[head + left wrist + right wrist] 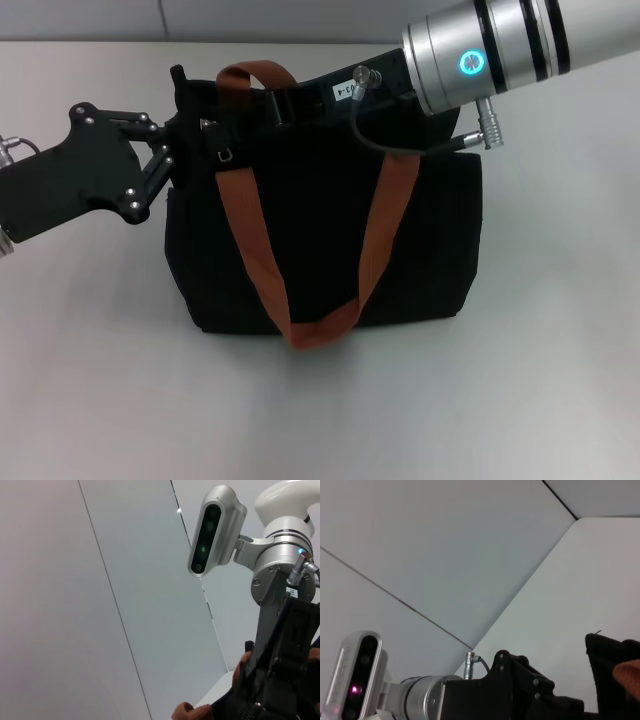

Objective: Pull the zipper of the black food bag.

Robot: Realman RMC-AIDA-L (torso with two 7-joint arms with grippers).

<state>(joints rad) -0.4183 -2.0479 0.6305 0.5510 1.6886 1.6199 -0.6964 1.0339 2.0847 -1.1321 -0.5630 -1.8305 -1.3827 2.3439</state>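
Note:
The black food bag (320,230) stands upright in the middle of the white table in the head view, one orange-brown strap (250,230) hanging over its front, the other arching up at its top. A small silver-grey zipper slider (209,125) with a dangling pull ring sits near the bag's top left end. My left gripper (176,112) is pressed against the bag's top left corner, right beside the slider. My right gripper (295,98) lies along the bag's top edge, black against the black fabric. The left wrist view shows the right gripper's body (282,655). The right wrist view shows the bag's corner (607,665).
The white table (560,330) surrounds the bag. My right arm's silver forearm (500,45) and a black cable (400,148) cross above the bag's back right. A pale wall stands behind the table.

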